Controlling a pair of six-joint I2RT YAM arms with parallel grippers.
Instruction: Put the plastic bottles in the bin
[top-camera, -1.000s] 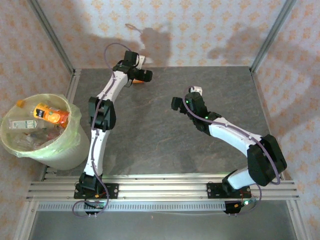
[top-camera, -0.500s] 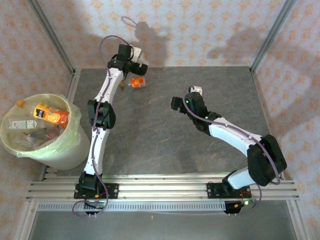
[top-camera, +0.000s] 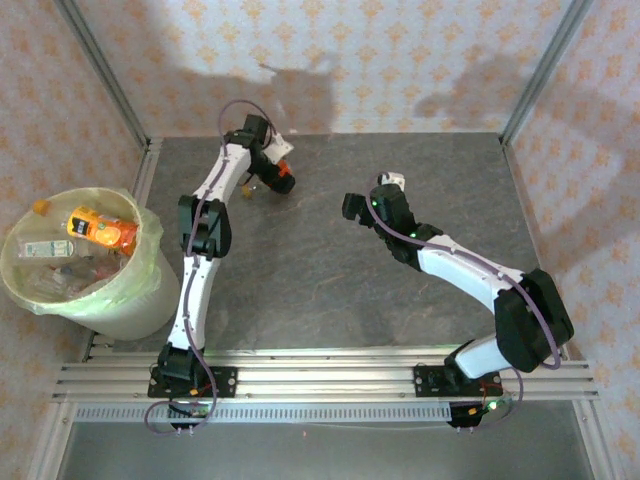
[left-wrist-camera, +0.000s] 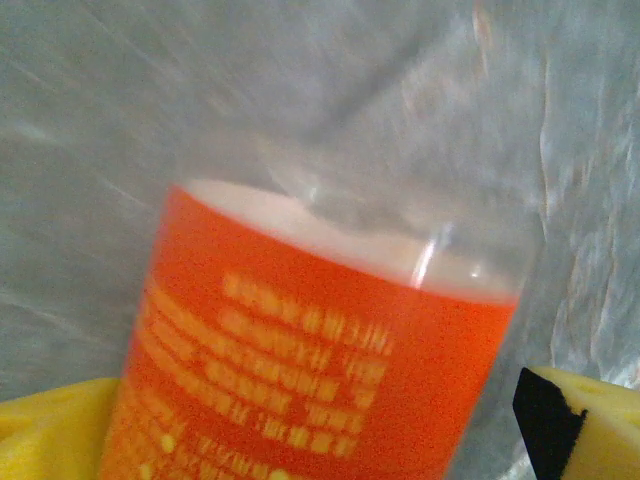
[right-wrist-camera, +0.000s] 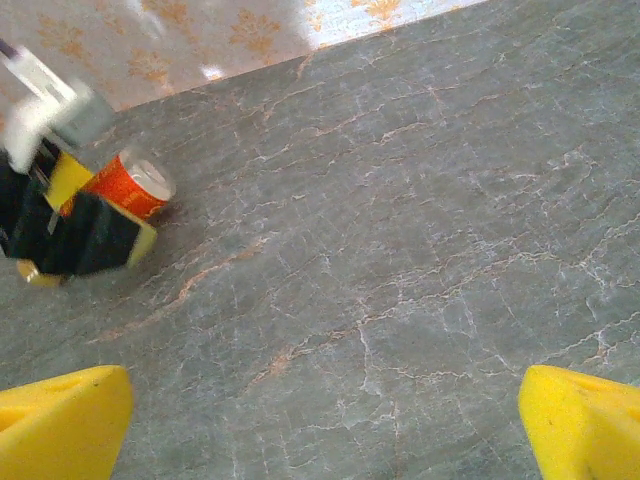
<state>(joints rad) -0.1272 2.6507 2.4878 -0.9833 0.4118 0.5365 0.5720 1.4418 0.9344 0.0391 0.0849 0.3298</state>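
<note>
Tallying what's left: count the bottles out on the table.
1: an orange-labelled bottle at the table's far left, between the left end effector's fingers. The left arm could hide others.

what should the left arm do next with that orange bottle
Probably squeeze the left fingers firmly onto the orange bottle before lifting: it sits between them on the table, but a firm grip isn't clear, and the bin stands off to the left.
</note>
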